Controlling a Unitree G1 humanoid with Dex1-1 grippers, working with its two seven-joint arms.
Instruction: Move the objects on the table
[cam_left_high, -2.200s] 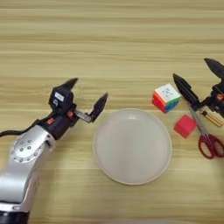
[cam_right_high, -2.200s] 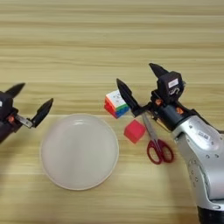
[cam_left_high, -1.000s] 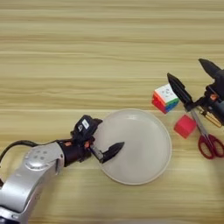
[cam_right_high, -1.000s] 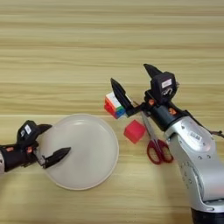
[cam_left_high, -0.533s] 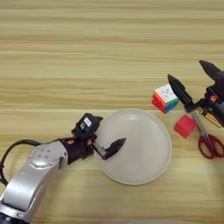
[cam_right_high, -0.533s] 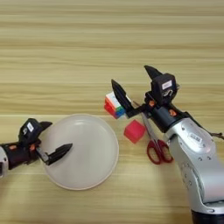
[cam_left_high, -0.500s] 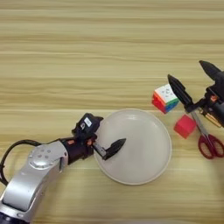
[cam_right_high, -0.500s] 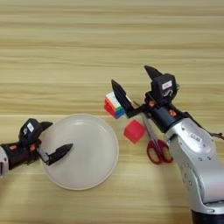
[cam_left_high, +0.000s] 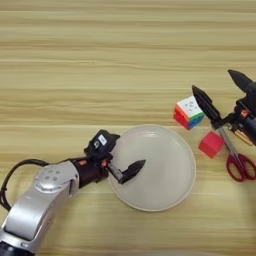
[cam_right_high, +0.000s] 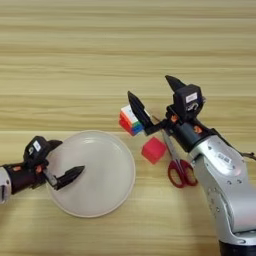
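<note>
1. Left gripper (cam_left_high: 120, 161) sits at the plate's left rim; jaws apart, one finger (cam_left_high: 131, 171) over the plate's inside, the other outside the rim. Cannot tell if it touches the rim.
2. Plate (cam_left_high: 165, 190) lies on the table (cam_left_high: 100, 75), front centre.
3. Puzzle cube (cam_left_high: 188, 111) lies just beyond the plate's right edge, white face up.
4. Red cube (cam_left_high: 211, 144) lies right of the plate, near the puzzle cube.
5. Right gripper (cam_right_high: 155, 105) hovers with jaws wide apart, holding nothing; one fingertip is well higher than the puzzle cube.
6. Scissors (cam_right_high: 176, 162) lie just right of the red cube.
</note>
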